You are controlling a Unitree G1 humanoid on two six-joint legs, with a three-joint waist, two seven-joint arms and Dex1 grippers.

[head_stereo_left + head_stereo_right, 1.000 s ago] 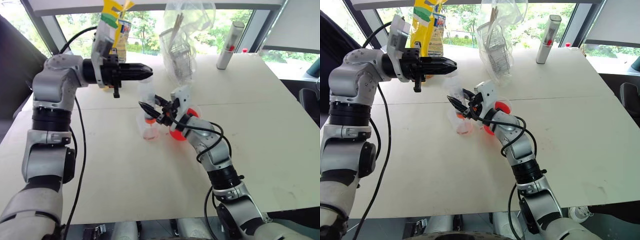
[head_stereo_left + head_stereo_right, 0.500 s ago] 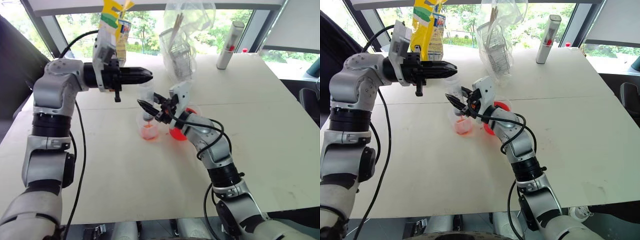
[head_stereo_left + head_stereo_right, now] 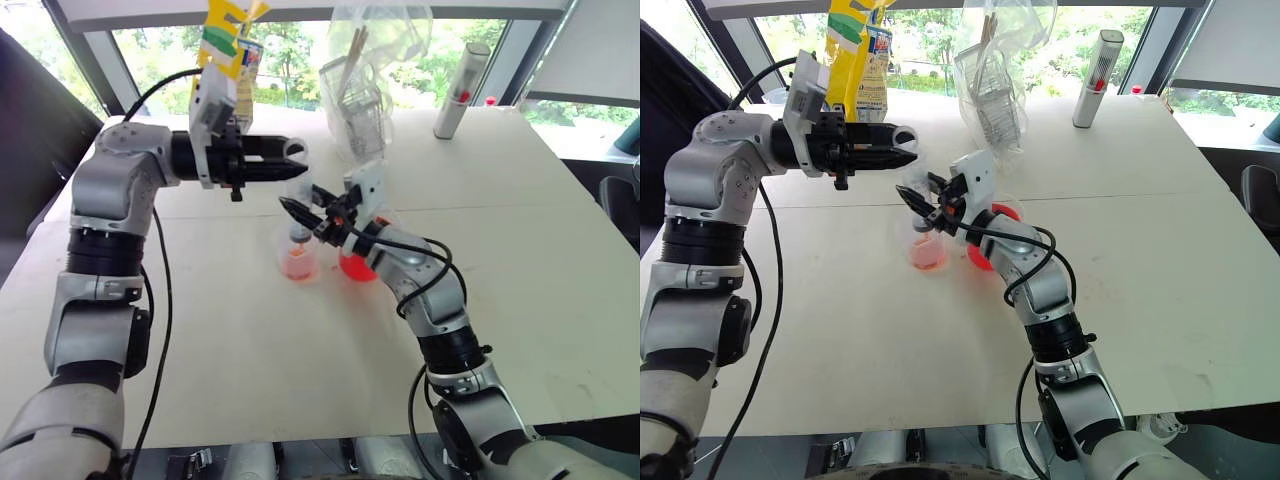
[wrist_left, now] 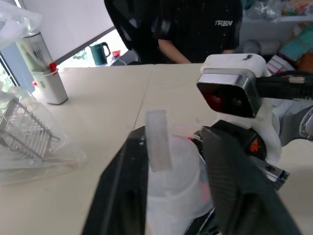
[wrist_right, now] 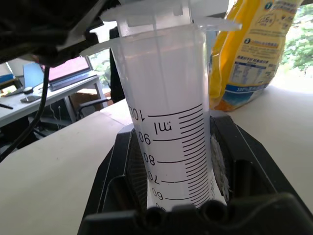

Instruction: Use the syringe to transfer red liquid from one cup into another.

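Since a second ago: small clear cup point(image 3: 299, 262) now holds a layer of red liquid point(image 3: 298, 266), earlier only a faint trace; left gripper point(image 3: 292, 151) fingers have parted, earlier pressed together over the plunger top. Right gripper point(image 3: 300, 213) is clamped on the syringe point(image 3: 297, 205) barrel, forearm angled up and left, syringe upright with its tip in the small cup. Red beaker point(image 3: 357, 266) sits just right of that cup, behind the right wrist. Left arm reaches level, pointing right, its fingers open astride the plunger head point(image 4: 158, 139).
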